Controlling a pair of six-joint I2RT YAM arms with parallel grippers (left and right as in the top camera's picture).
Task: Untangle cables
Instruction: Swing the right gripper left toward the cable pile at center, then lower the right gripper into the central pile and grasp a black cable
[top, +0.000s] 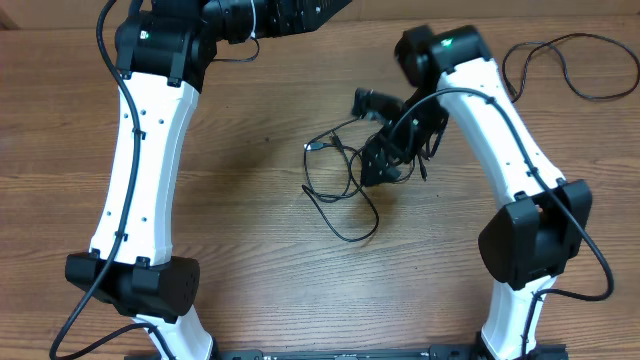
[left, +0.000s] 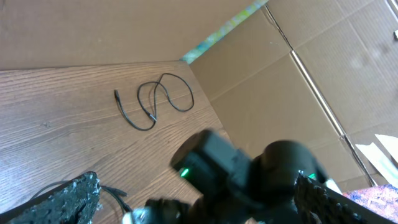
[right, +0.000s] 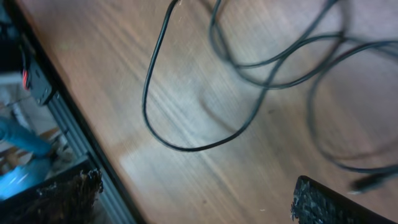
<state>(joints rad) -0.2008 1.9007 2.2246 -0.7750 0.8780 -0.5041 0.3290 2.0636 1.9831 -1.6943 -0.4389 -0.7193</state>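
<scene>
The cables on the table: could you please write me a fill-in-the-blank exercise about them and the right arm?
1. The tangled cables lie on a ___ table.
2. The right gripper above them is ___, holding nothing.
3. A small ___ light shines on the right arm.
4. One more cable lies apart, on the ___ arm's side.

Missing words: wooden; open; green; right.
</scene>
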